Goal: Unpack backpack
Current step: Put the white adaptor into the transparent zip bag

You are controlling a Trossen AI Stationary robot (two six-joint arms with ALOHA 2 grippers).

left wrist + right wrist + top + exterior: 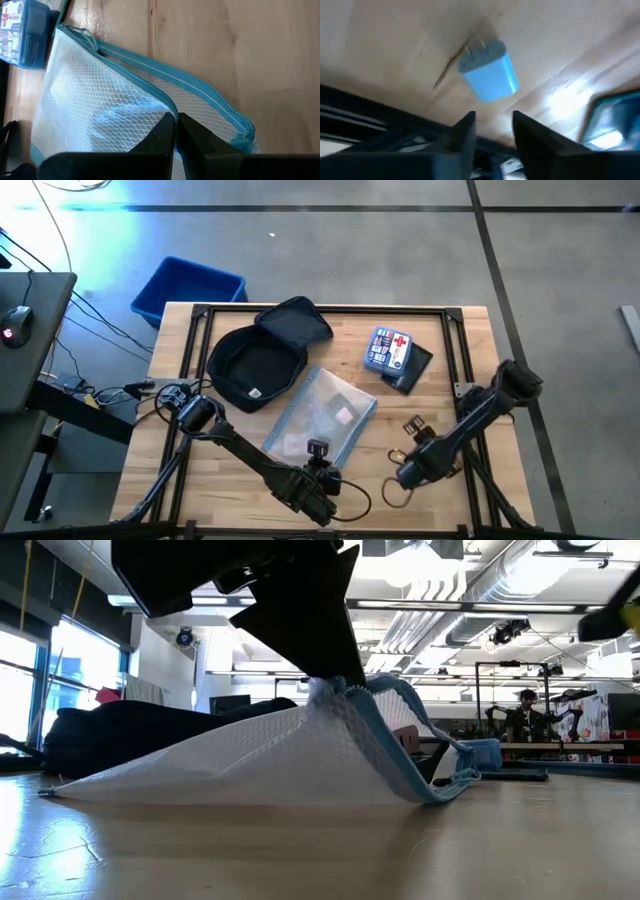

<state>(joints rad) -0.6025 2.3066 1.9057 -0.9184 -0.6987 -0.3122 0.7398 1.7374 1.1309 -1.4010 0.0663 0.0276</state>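
High view: backpack (pixel 262 355) open, flap toward far edge; left hand (pixel 176 131) pinching mesh pouch (pixel 100 115); right hand (pixel 492 131) narrowly parted.

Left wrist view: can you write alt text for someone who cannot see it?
The left hand, shut, pinches the edge of a pale mesh zip pouch with blue trim lying on the wooden table. A blue first-aid kit lies beyond it.

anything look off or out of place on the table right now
The mesh pouch is tented: the left gripper, shut on its zip edge, lifts one side while the rest drags on the table. The backpack lies unzipped. A blue charger plug lies loose by the right gripper.
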